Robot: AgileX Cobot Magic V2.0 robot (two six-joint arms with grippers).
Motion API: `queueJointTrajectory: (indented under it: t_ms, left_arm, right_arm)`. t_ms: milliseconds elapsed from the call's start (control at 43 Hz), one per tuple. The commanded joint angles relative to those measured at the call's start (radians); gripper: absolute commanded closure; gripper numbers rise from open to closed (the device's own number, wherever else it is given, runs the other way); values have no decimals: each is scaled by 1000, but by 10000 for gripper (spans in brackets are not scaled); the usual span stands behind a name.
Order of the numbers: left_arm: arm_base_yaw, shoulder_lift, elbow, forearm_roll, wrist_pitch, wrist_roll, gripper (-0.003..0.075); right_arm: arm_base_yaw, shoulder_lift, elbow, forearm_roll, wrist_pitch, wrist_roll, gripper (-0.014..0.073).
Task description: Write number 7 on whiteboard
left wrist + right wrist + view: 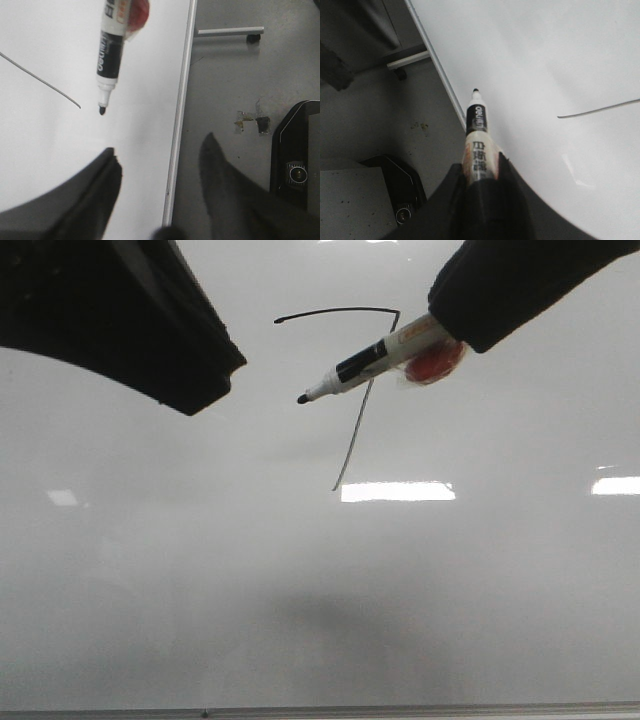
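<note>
Left claw [195,390]: nearest the front cam, dark mass at upper left of that view, hanging above the whiteboard. In left wrist view fingers [95,200] stand wide apart, nothing betw. them; one over the board, the other past its edge strip, over the floor.
Right claw [480,175]: closed on the marker barrel; jaws narrow, barrel clamped betw. them per right wrist view. In front view enters from upper right.
Marker [375,360]: white barrel w/ black band and printed label, cap off, black tip exposed. Tilted, tip toward the left claw. Tip lies just beside the stem of the 7, on the left-claw side. Tip-to-board contact: cannot tell. Red-orange blob at the barrel near the right claw; what it is, not clear.
Number 7 [350,390]: thin black line on the whiteboard, upper-centre of front view. Slightly arched top bar, joined at its right end to a long slanted stem running down-left. Marker barrel crosses in front of the stem's upper part.
Whiteboard [320,600]: glossy pale grey-white, lies flat, bright glare patches near the stem's lower end. Thin metal edge strip [180,115] visible in both wrist views.
Floor [240,75]: grey, beyond the edge strip.
</note>
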Motion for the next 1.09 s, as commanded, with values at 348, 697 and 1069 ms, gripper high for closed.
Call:
queueJointTrajectory:
  t_ms: [348,697,1069]
  left_arm:
    - [-4,-20,-34,-21,-46,-9,318]
    - [-4,-20,-34,-21,-46,-9,408]
    - [-4,-20,-34,-21,-46,-9,627]
  right_arm:
    - [246,-21,-114,13,-91,-15,652]
    - [255,57,-128,12,-79,-15,652]
    - [255,64,-128,19,-79,-15,652]
